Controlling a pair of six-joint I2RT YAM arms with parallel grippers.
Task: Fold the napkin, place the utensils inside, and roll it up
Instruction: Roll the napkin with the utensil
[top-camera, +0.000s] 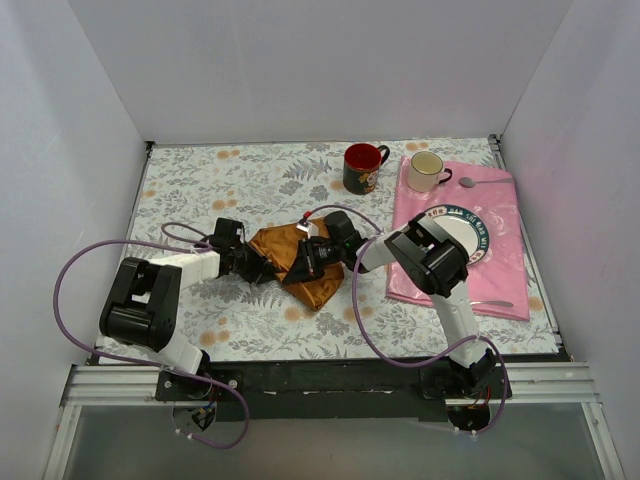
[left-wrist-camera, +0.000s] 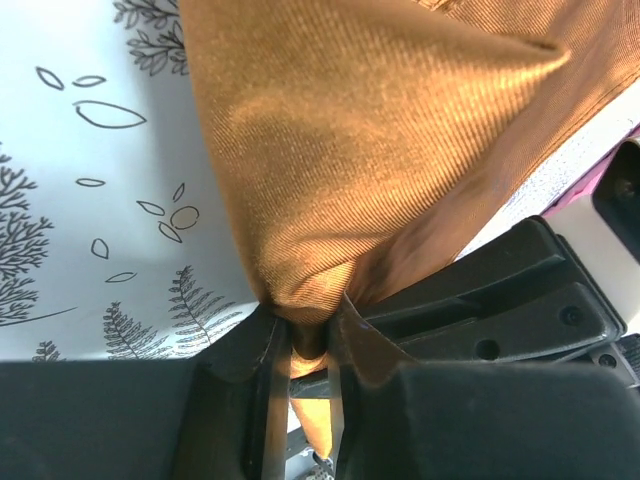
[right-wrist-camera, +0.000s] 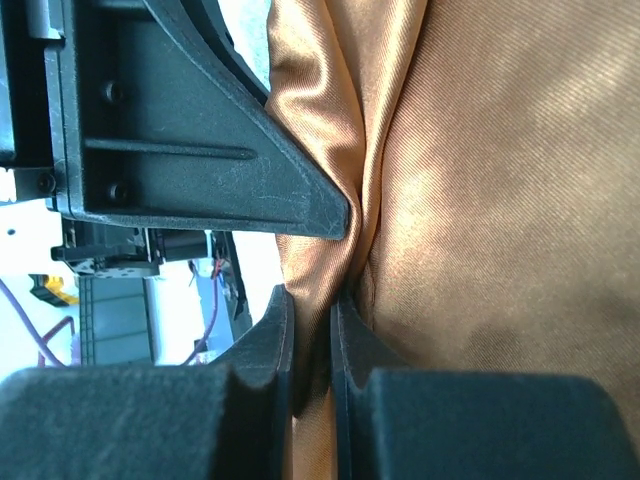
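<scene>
The napkin (top-camera: 298, 262) is a rust-orange cloth with a fine diagonal weave, slightly shiny, and creased where it is gathered. It lies crumpled on the floral worktop (top-camera: 200, 190), bunched between the two pincers. One lobe trails back past the right pincer toward the arm bases.

The left pincer (left-wrist-camera: 310, 318) is nearly closed, its tips clamped on a pinched fold of the napkin. The cloth fans out wide ahead of the tips and lifts off the worktop.

The right pincer (right-wrist-camera: 310, 300) is likewise almost together. It grips a narrow pleat, with the rest of the cloth spreading to its right. The two pincers sit close together, facing each other across the cloth.
</scene>
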